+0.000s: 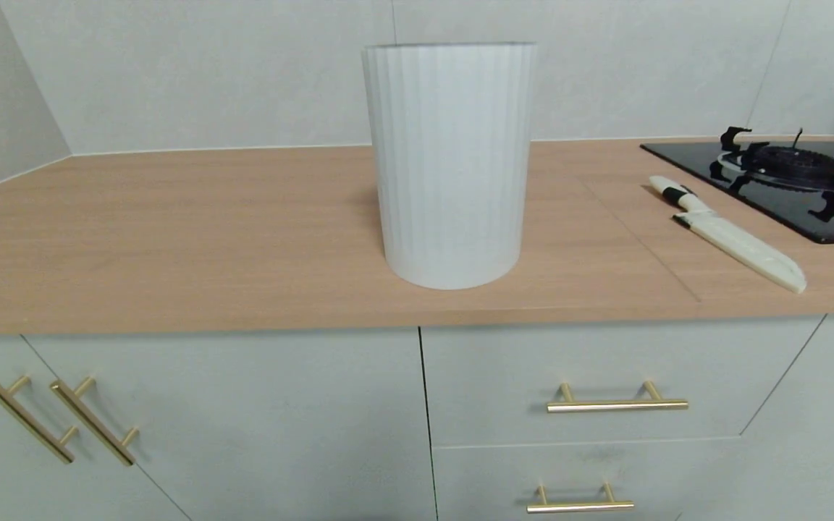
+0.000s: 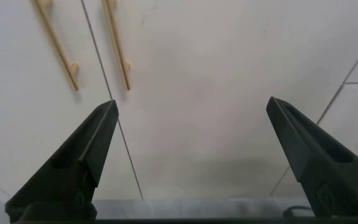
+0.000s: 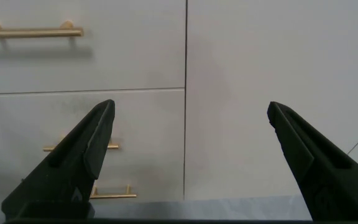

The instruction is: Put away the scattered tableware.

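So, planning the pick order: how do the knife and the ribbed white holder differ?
The ribbed white holder stands upright mid-counter; the knife lies flat, nearer the stove. The holder is tall and wide; the knife long and slim. The holder is plain white; the knife has a black band. Both are pale and sit on the wooden counter.

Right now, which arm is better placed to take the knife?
Probably the right. The knife lies on the counter right of the ribbed container, near the hob. Left gripper and right gripper are open, facing cabinet fronts.
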{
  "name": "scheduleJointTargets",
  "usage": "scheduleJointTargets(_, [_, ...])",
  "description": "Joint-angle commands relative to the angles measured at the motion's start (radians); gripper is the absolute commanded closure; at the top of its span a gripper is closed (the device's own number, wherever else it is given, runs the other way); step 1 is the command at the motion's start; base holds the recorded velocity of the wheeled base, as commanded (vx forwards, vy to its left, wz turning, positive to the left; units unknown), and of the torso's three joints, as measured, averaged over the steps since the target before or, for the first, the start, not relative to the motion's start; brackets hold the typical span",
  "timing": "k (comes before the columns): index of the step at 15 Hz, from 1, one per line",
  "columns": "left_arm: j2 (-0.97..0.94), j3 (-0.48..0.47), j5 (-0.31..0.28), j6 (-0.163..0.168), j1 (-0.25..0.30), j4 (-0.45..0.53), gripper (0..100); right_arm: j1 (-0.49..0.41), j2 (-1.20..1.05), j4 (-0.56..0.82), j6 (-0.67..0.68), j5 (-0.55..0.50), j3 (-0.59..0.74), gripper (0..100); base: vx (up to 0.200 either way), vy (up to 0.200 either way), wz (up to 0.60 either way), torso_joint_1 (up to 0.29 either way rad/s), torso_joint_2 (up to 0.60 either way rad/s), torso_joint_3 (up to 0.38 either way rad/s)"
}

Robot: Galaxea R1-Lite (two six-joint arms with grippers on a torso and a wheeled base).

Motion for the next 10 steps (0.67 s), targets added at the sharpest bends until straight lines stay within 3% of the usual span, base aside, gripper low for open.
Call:
scheduleJointTargets(1, [0.0, 0.0, 0.0, -0.001, -0.001, 0.002, 0, 0.0, 0.001, 0.0, 0.001, 0.001, 0.0, 0, 0.0, 0.0, 0.0, 0.046, -0.57, -0.354])
scheduleJointTargets(10, [0.0, 0.0, 0.0, -0.001, 0.001, 0.002, 0, 0.0, 0.001, 0.0, -0.001, -0.001, 0.0, 0, 0.0, 0.0, 0.0, 0.134, -0.48, -0.327])
